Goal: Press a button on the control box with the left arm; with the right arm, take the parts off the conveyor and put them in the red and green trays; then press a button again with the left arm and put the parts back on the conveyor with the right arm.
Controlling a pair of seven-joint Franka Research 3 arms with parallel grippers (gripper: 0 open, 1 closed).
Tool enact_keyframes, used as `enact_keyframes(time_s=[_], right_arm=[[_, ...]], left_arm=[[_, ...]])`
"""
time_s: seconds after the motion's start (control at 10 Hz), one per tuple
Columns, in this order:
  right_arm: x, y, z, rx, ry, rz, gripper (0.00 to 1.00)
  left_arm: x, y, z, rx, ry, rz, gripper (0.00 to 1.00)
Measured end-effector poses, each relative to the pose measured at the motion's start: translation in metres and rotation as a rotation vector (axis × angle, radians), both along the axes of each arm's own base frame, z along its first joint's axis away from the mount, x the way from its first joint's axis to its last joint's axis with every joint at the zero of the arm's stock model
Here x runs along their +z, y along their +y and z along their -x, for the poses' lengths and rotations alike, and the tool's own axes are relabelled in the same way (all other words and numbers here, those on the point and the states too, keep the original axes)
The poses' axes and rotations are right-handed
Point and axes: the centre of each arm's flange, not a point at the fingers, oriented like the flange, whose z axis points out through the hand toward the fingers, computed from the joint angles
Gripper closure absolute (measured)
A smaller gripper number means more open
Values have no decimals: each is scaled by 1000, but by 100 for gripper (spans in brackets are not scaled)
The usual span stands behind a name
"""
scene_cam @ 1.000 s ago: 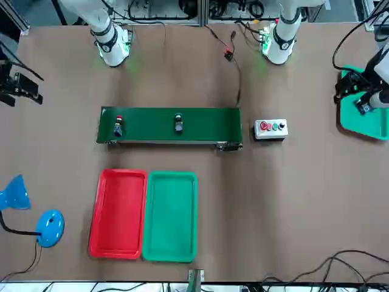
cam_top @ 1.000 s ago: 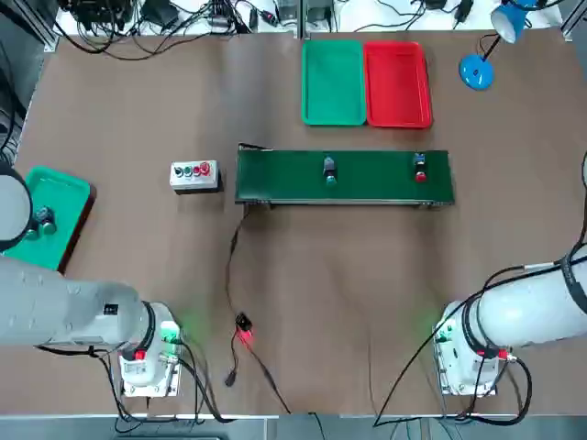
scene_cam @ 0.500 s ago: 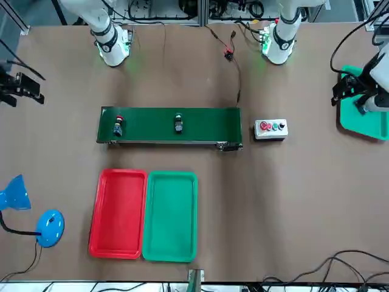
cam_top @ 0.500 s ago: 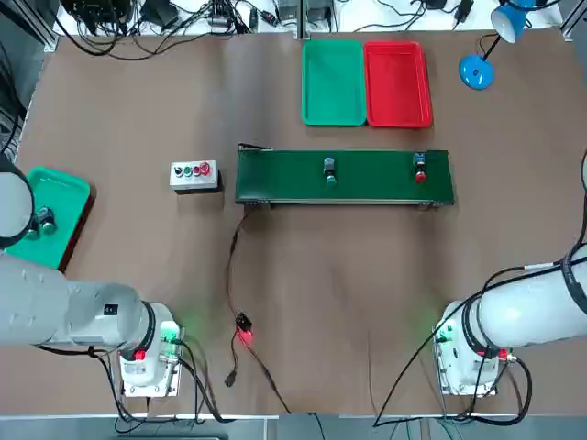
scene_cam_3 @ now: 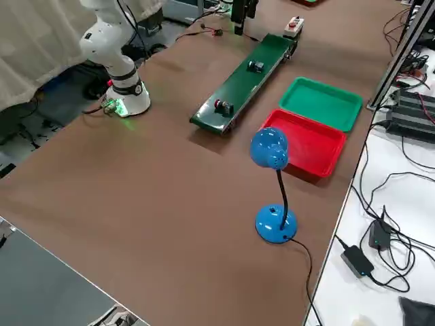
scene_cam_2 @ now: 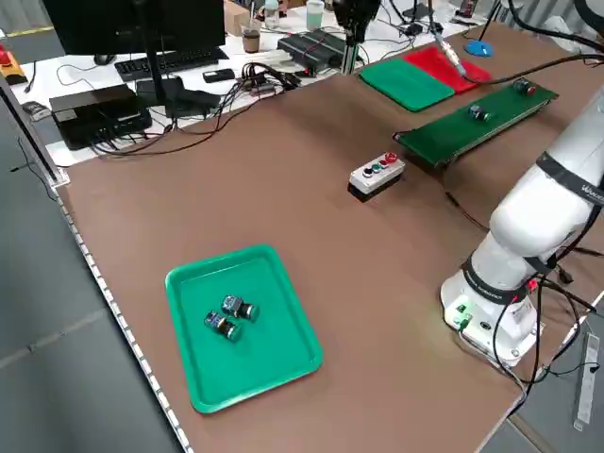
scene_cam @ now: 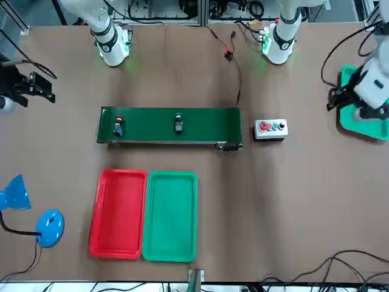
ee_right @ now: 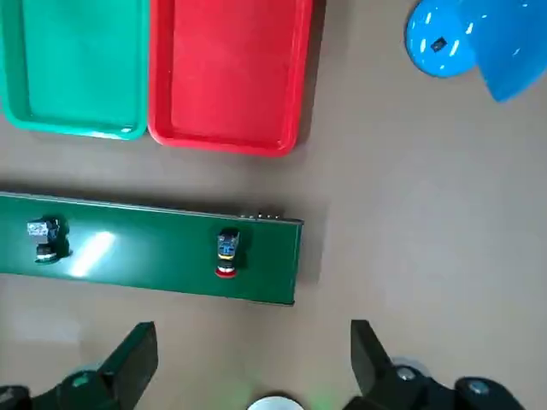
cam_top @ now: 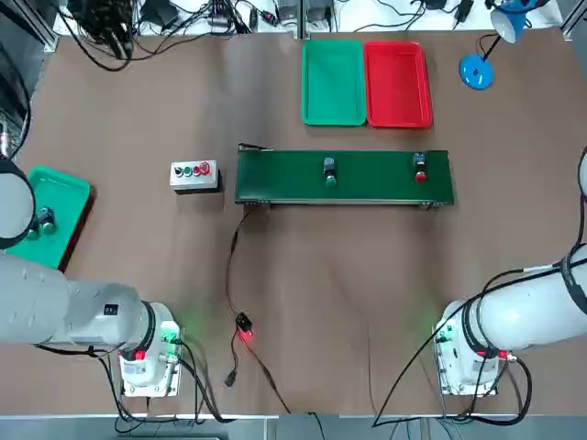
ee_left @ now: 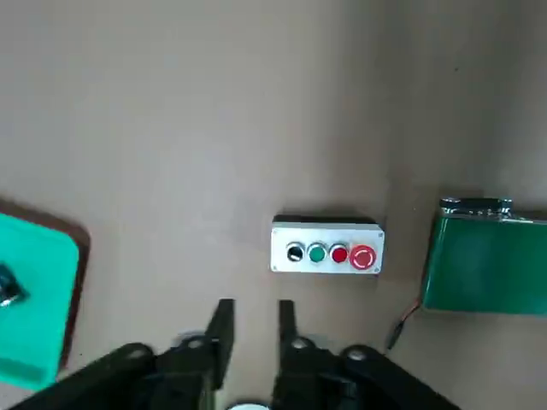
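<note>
The grey control box point(cam_top: 194, 174) with a row of small buttons lies left of the green conveyor point(cam_top: 376, 188). On the belt are two parts, one green-capped point(cam_top: 329, 171) and one red-capped point(cam_top: 419, 169). Beyond the belt the green tray point(cam_top: 333, 82) and the red tray point(cam_top: 397, 82) sit side by side. My left gripper point(ee_left: 255, 312) hovers high, short of the control box point(ee_left: 327, 248), its fingers drawn almost together on nothing. Raised off the conveyor's far-right end, my right gripper point(ee_right: 248, 342) is open, with the red-capped part point(ee_right: 226, 252) below it.
Another green tray point(scene_cam_2: 283, 377) holding two small parts sits at the table's left edge, under my left arm. A blue desk lamp point(cam_top: 477, 69) stands at the far right corner. A black cable with a red connector point(cam_top: 243, 332) runs from the conveyor toward the arms' bases.
My left gripper's fingers have closed from wide apart to nearly together, and its wrist has shifted a little. The right gripper has drifted slightly; the parts have not moved.
</note>
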Motion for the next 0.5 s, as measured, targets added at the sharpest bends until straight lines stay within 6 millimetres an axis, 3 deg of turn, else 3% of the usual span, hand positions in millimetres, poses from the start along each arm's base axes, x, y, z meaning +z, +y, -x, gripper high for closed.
enact_keyframes(time_s=[0.2,0.5], right_arm=[[-6,9,0,14,14,1,0],[-7,6,0,8,17,1,0]], left_arm=[[-32,-12,12,-8,-13,-4,96],[-78,-23,51,-9,-29,30,99]])
